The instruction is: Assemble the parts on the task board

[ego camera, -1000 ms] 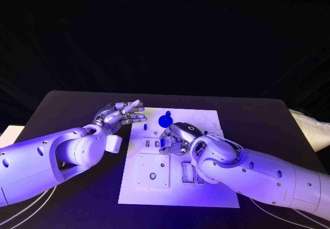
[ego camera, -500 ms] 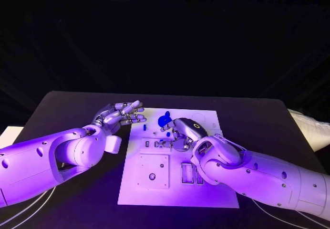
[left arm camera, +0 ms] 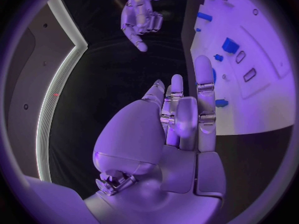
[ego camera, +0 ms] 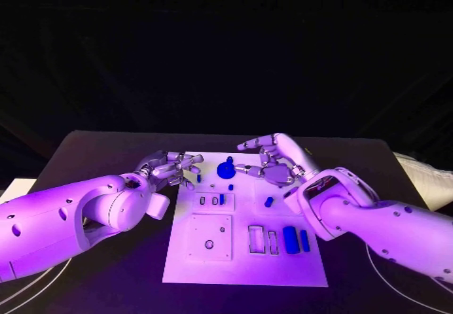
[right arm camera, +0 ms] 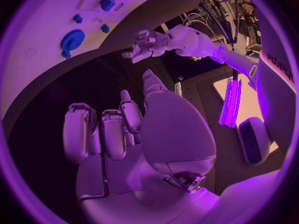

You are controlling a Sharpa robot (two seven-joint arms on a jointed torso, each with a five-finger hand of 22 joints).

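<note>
The white task board (ego camera: 245, 261) lies in the middle of the black table. A blue gear (ego camera: 226, 170) sits near its far edge. Small blue parts rest on it: one by the upper slots (ego camera: 222, 199), one mid-board (ego camera: 269, 201), and two upright pieces (ego camera: 295, 240) at the right. My right hand (ego camera: 273, 160) hovers above the far edge with fingers spread, holding nothing. My left hand (ego camera: 175, 167) hangs at the board's far left corner, empty. In the left wrist view, my left hand (left arm camera: 181, 124) has straight fingers beside the board (left arm camera: 261, 99). The right wrist view shows the gear (right arm camera: 73, 37).
Black table (ego camera: 104, 147) surrounds the board on all sides. A raised white block (ego camera: 209, 235) with small holes sits on the board's near left. Open rectangular slots (ego camera: 256, 238) lie beside the two upright blue pieces.
My right hand has lifted off the middle of the board and swung to the far right edge, fingers spreading. The blue pieces under it now show. My left hand has edged toward the board.
</note>
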